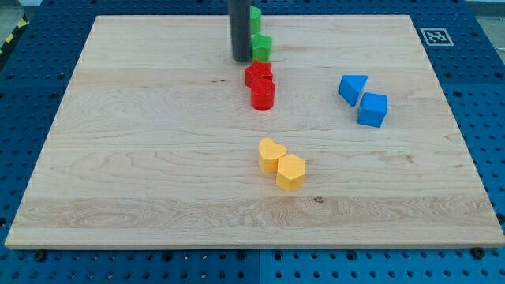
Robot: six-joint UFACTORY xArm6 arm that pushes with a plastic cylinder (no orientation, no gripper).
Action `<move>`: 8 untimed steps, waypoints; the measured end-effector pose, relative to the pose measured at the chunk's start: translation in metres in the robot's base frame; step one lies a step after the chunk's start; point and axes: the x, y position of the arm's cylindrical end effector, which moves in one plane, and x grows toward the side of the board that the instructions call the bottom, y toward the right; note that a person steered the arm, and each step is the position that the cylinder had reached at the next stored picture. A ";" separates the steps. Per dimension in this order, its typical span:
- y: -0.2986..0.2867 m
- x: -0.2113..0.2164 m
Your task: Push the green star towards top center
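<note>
Rod tip (241,60) grips nothing, sits touching left side of green star (262,45) near top centre, second green block (256,16) behind. Push nearly finished; next: short nudge toward view's top.

Wooden board (142,158): 2 green, 2 red, 2 yellow, 2 blue blocks.
</note>
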 end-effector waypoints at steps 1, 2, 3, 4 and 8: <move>0.037 0.004; 0.053 0.014; 0.077 0.021; 0.096 0.016; 0.081 -0.018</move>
